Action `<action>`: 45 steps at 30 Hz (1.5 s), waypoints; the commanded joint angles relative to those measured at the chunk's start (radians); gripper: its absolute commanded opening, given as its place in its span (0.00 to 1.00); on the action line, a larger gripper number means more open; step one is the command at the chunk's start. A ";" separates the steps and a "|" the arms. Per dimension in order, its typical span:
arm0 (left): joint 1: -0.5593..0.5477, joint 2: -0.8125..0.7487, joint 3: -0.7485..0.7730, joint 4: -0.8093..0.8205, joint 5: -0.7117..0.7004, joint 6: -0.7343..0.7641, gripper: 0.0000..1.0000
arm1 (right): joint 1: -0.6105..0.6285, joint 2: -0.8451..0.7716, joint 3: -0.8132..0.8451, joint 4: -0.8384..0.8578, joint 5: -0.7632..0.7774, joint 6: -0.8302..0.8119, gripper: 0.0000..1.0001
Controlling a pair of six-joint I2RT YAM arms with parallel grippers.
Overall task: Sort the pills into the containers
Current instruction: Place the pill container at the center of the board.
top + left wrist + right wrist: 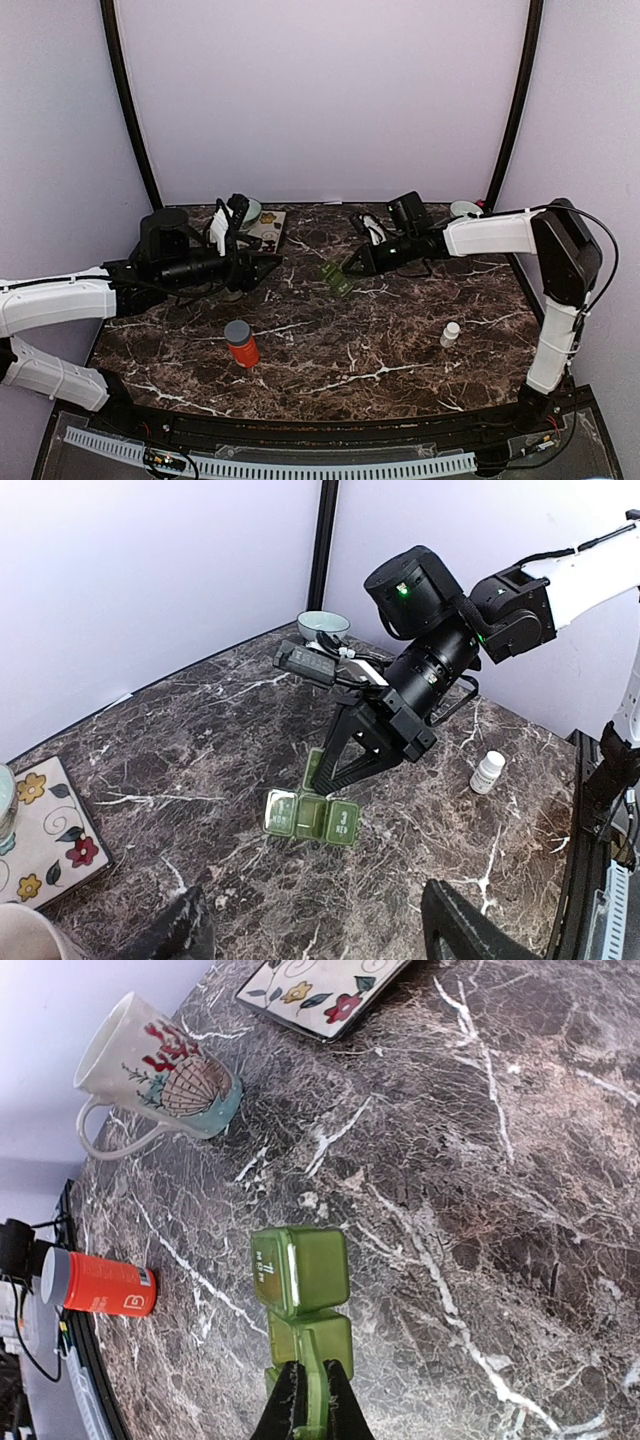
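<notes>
Right gripper (310, 1392) is pinching the pill box (300, 1272) by a thin edge, so it could slip or tip; left gripper (312, 900) is hovering wide, empty.

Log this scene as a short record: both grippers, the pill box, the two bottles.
left gripper: open, holding nothing
right gripper: shut on the pill organizer's near edge
pill organizer: green, held up off the table
orange bottle: grey cap on, upright, nearer the left arm, untouched
white bottle: small, upright, nearer the right arm, untouched
</notes>
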 commanded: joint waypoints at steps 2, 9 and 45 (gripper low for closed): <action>-0.034 -0.067 -0.054 0.057 -0.118 0.018 0.73 | -0.034 0.055 0.024 0.070 -0.071 0.082 0.00; -0.044 -0.091 -0.083 0.081 -0.144 0.016 0.73 | -0.051 0.102 0.036 0.080 -0.113 0.098 0.00; -0.065 -0.099 -0.103 0.101 -0.147 0.018 0.72 | -0.112 0.117 -0.024 -0.001 -0.019 0.002 0.44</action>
